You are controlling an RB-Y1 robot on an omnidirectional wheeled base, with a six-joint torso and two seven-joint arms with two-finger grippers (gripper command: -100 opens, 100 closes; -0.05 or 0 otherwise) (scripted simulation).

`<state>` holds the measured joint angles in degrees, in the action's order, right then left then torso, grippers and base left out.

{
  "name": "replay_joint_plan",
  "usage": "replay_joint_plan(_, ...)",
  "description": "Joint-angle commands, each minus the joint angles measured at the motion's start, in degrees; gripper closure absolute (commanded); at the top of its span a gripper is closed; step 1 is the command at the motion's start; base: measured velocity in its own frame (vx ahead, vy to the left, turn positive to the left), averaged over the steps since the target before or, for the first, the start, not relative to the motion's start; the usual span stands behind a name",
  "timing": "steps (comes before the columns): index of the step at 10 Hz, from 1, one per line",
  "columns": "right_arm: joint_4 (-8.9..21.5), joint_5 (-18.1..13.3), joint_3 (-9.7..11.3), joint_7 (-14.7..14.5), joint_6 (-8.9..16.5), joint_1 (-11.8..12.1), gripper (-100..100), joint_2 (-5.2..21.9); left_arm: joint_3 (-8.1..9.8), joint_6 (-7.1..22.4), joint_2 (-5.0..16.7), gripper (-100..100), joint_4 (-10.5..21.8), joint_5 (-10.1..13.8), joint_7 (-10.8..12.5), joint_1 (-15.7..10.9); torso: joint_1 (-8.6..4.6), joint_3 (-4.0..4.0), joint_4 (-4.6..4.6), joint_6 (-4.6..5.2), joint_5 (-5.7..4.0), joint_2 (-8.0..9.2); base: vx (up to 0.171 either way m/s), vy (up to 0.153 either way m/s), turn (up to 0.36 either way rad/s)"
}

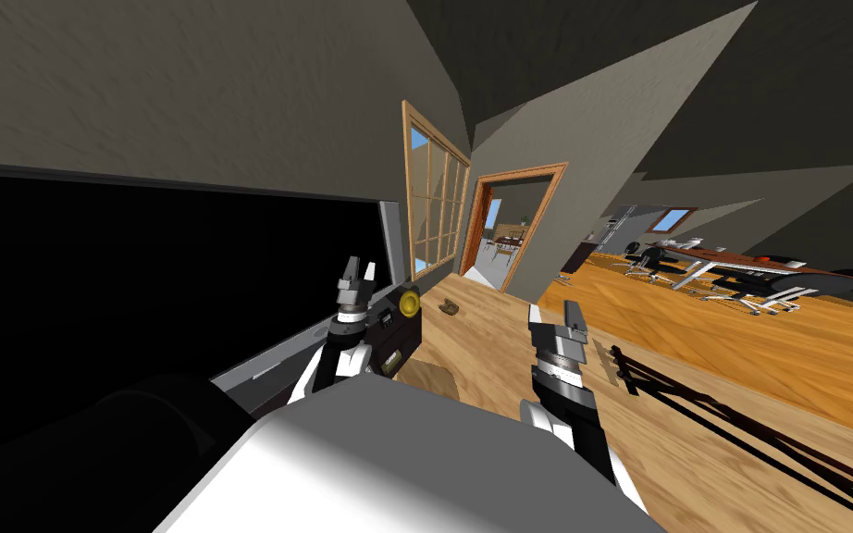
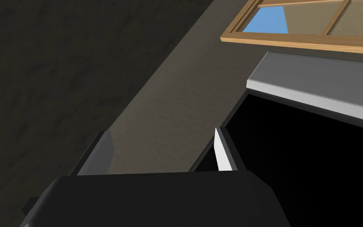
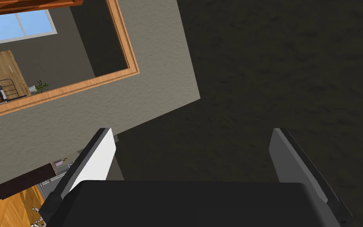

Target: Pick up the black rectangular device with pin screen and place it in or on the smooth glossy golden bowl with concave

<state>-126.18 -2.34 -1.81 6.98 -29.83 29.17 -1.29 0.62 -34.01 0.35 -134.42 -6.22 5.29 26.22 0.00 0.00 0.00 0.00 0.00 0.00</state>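
Note:
In the head view a black rectangular device (image 1: 389, 339) lies on a dark cabinet just right of my left forearm. A round golden bowl (image 1: 409, 302) sits at its far end, touching or just behind it; I cannot tell which. My left gripper (image 1: 360, 274) points up beside them, higher than both, open and holding nothing. In its own wrist view the left gripper (image 2: 159, 151) faces a dark wall and the grey edge of a black panel. My right gripper (image 1: 556, 316) is raised further right, open and holding nothing. In its own wrist view the right gripper (image 3: 192, 153) faces a wall.
A big black panel with a grey frame (image 1: 388, 231) fills the left side. A small brown object (image 1: 449, 306) lies beyond the bowl. A window (image 1: 438, 204) and an open doorway (image 1: 508, 231) stand ahead. A long table with chairs (image 1: 721, 264) is far right; thin dark bars (image 1: 693, 398) cross the floor.

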Motion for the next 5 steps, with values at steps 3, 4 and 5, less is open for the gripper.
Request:
replay_joint_plan(3, 0.0, 0.0, 0.0, 0.0, 0.0, 0.0, 0, 0.0, -0.15, 0.45, 4.47, -100, 3.12, -1.16, -1.0, -0.29, 0.05, 0.0, 0.0, 0.0, 0.01, 0.01, -0.004, 0.008, -0.012)
replay_joint_plan(4, 0.0, 0.0, 0.0, 0.0, 0.0, 0.0, 0, 0.0, -0.24, 0.7, 5.6, -100, 4.62, -1.7, -1.45, -0.4, 0.08, 0.01, 0.0, 0.0, 0.02, 0.02, -0.011, 0.022, -0.017)
replay_joint_plan(5, 0.0, 0.0, 0.0, 0.0, 0.0, 0.0, 0, 0.0, -0.36, 1.01, 6.58, -100, 6.36, -2.32, -1.98, -0.52, 0.11, 0.02, 0.0, 0.0, 0.03, 0.03, -0.015, 0.023, -0.02)
